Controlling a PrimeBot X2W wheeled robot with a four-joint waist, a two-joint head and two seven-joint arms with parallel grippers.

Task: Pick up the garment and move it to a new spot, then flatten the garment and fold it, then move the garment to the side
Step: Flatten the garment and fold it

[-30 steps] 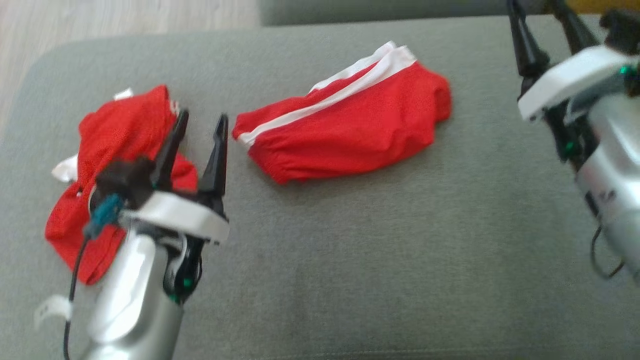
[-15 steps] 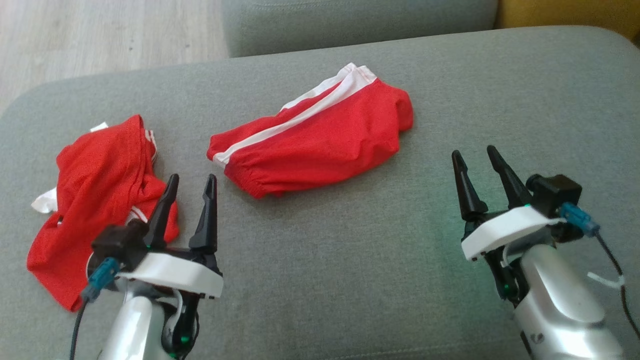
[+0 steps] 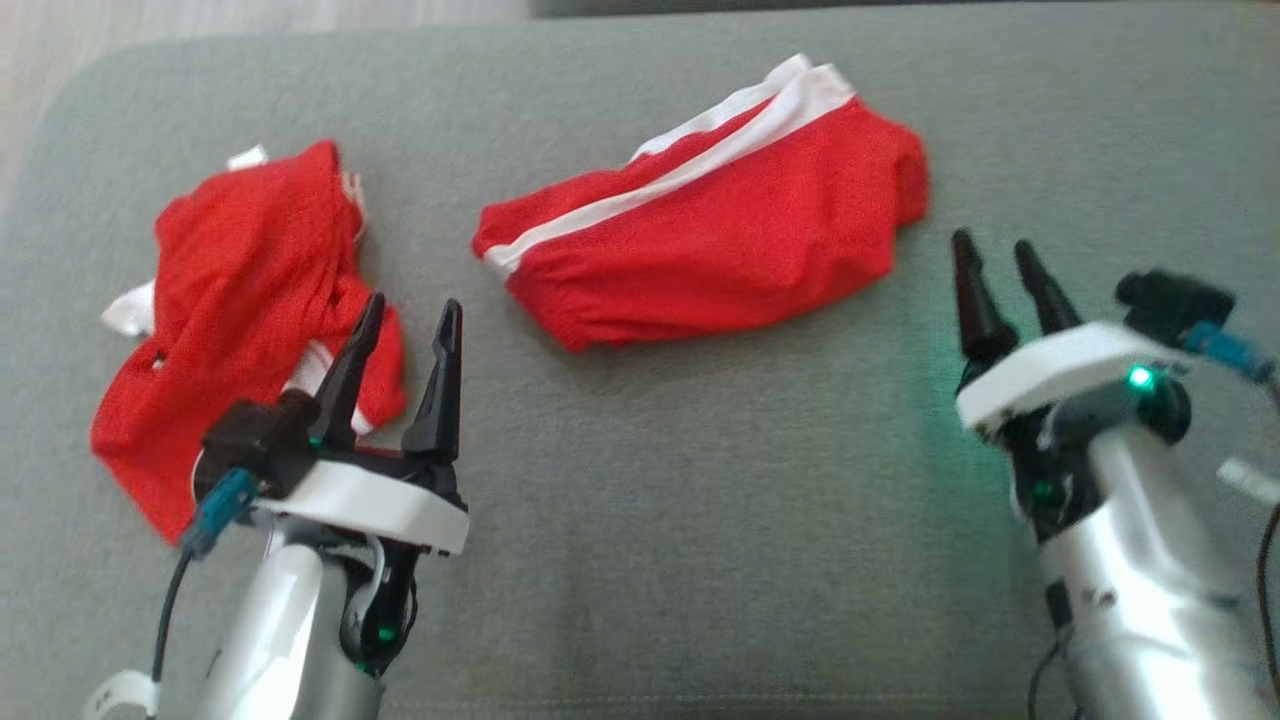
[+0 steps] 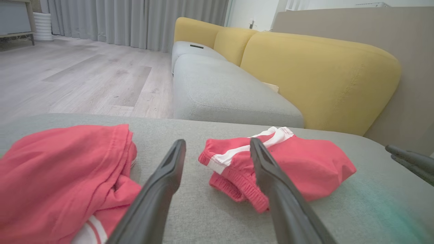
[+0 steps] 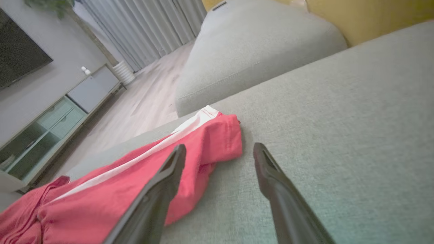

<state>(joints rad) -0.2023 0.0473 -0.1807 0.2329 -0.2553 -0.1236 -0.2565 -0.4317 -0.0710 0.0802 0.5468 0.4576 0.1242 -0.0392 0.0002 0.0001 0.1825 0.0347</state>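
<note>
Two red garments with white stripes lie on the grey sofa cushion [image 3: 700,500]. One is a crumpled garment [image 3: 240,290] at the left, seen again in the left wrist view [image 4: 61,169]. The other is a folded garment [image 3: 720,240] in the middle, with its white band toward the far side [image 4: 305,162] [image 5: 135,176]. My left gripper [image 3: 413,302] stands open and empty at the crumpled garment's near right edge [image 4: 217,141]. My right gripper [image 3: 992,240] is open and empty just right of the folded garment's right end [image 5: 220,146].
A second grey seat cushion [image 4: 220,91] and yellow backrests [image 4: 322,74] lie beyond the far edge. Wooden floor [image 4: 84,78] is to the left, with a low cabinet [image 5: 51,128] by the wall. The right gripper's fingers [image 4: 407,159] enter the left wrist view's right edge.
The head camera shifted between frames. My right arm came down from the far right to beside the folded garment's right end. The left gripper drew back slightly and both garments stayed put.
</note>
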